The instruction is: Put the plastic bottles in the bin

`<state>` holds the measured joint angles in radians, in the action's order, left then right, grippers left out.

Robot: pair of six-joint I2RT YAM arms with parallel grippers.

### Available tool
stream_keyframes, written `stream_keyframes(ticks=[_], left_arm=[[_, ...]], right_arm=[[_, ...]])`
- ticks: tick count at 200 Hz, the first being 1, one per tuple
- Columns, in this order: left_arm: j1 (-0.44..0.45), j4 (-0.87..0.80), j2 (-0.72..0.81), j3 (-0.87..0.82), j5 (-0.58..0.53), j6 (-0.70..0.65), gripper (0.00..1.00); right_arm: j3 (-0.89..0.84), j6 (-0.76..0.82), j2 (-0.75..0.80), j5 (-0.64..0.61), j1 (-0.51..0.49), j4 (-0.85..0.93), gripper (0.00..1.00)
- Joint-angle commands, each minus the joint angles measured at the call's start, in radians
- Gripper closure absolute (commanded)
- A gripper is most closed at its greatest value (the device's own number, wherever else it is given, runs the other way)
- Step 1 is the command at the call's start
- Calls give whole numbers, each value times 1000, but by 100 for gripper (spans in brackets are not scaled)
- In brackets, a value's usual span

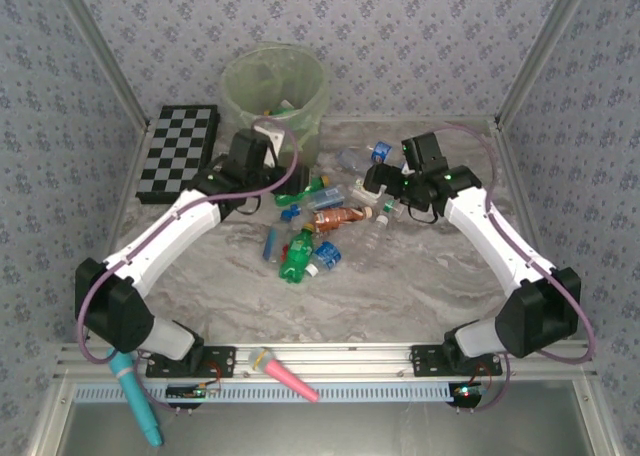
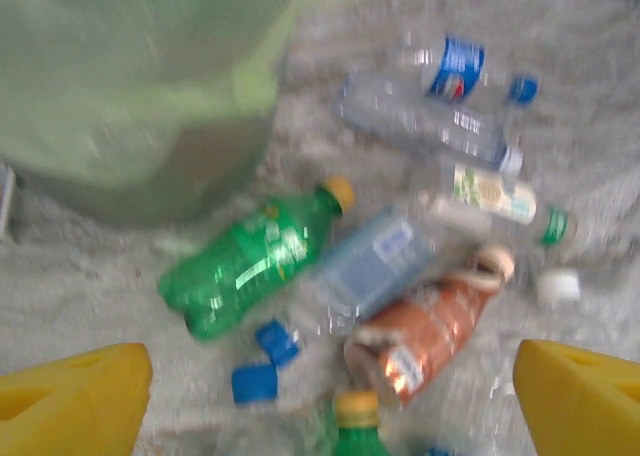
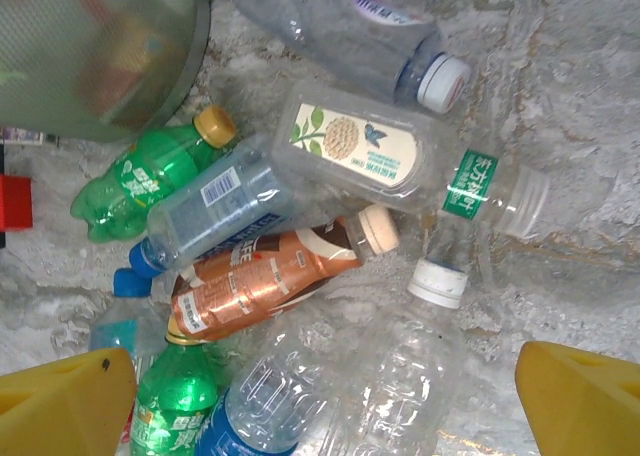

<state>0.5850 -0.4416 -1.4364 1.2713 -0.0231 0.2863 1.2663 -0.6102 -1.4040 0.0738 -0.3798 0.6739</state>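
Note:
Several plastic bottles (image 1: pixel 320 226) lie in a heap on the marble table, in front of the pale-green bin (image 1: pixel 240 76). The bin holds a few things. My left gripper (image 1: pixel 285 181) hovers open beside the bin (image 2: pixel 130 86), over a green soda bottle (image 2: pixel 245 261) and a brown bottle (image 2: pixel 430 326); its view is blurred. My right gripper (image 1: pixel 385 188) hangs open over the heap's right side, above a clear white-capped bottle (image 3: pixel 420 366), a brown bottle (image 3: pixel 265 276) and a clear labelled bottle (image 3: pixel 400 161). Nothing sits between either pair of yellow fingers.
A black-and-white chessboard (image 1: pixel 180 151) lies left of the bin. A small red block (image 3: pixel 15 201) sits at the left edge near the bin (image 3: pixel 90 46). A pink tool (image 1: pixel 285 373) and a teal tool (image 1: pixel 135 396) rest on the front rail. Patterned walls enclose the table.

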Motion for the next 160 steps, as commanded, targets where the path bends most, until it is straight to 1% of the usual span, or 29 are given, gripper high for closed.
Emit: stream_keyframes(ticks=[1, 32, 64, 84, 112, 160], left_arm=[[25, -81, 54, -65, -8, 40, 11], [69, -94, 71, -160, 9, 75, 15], [176, -93, 16, -168, -10, 40, 17], [216, -119, -66, -117, 6, 7, 18], [247, -158, -195, -14, 45, -38, 24], [285, -252, -380, 166, 68, -109, 25]], right_arm=[[23, 24, -7, -29, -16, 41, 1], [31, 33, -8, -32, -40, 47, 1], [23, 32, -4, -42, -52, 61, 1], [20, 27, 13, -40, -50, 87, 1], [-2, 32, 62, -43, -35, 112, 1], [-65, 25, 164, -56, 3, 130, 1]])
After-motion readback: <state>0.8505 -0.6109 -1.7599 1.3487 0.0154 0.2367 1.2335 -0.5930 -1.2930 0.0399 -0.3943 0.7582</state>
